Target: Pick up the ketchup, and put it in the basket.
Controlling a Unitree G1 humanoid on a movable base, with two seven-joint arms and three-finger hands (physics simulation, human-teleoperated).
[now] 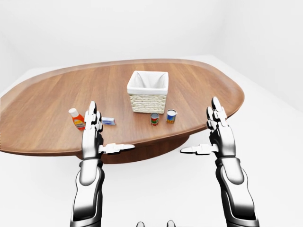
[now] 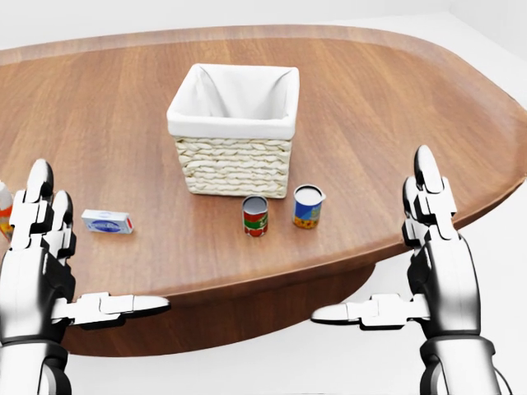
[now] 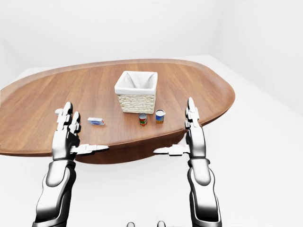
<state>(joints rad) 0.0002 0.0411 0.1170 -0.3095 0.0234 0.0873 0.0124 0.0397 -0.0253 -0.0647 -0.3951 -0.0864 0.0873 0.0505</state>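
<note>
The ketchup (image 1: 76, 119), a red bottle with a white cap, stands upright near the table's front edge, left of the middle, in the left-eye view. In the head view only a sliver of it shows at the left border. The wicker basket (image 2: 235, 164) with a white liner sits mid-table, upright and with nothing visible inside. My left hand (image 2: 82, 263) is raised, open and empty, just right of the ketchup and apart from it. My right hand (image 2: 375, 243) is also open and empty, held up at the table's near right edge.
A small blue-and-white box (image 2: 107, 221) lies right of my left hand. Two cans, one red (image 2: 255, 216) and one blue-yellow (image 2: 307, 206), stand below the basket in the head view. The oval wooden table (image 2: 379, 99) curves away at the right.
</note>
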